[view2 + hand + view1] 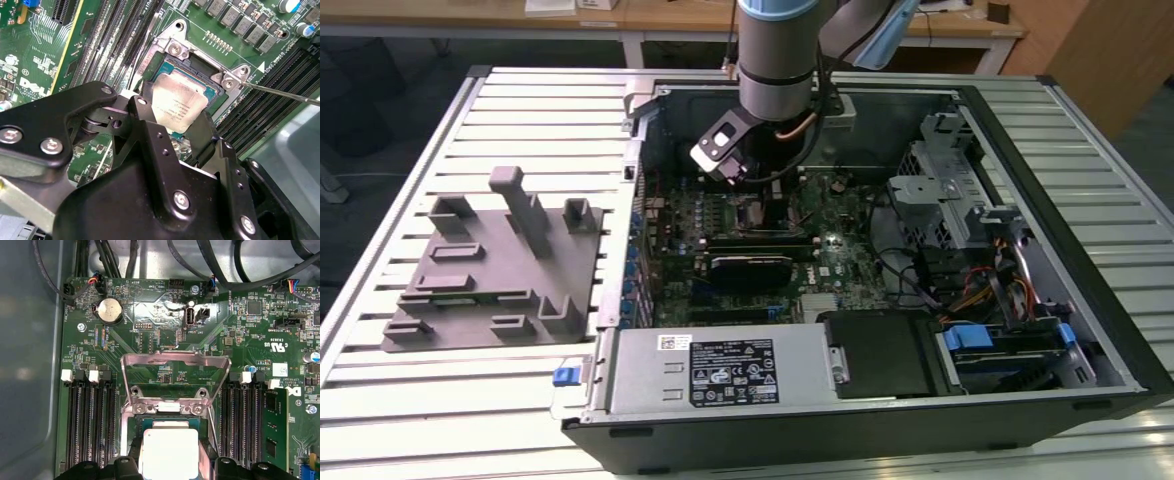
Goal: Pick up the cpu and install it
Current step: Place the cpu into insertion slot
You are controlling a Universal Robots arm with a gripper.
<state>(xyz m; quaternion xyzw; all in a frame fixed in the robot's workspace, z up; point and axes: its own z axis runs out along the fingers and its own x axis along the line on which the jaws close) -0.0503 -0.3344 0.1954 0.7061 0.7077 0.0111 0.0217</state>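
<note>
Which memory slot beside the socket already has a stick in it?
The one holding the green memory stick, outermost across the socket from the coin battery; the other slots are empty and black.

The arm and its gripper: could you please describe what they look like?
The arm is a silver-grey cylinder with pale blue joint covers. A white-and-black camera module is mounted at its wrist, beside a copper-coloured cable loop. The gripper is matte black, with an angular body, silver screw heads and jointed black fingers.

Bright, even room light — white glare across the motherboard [165, 310] and cpu [167, 452]
</note>
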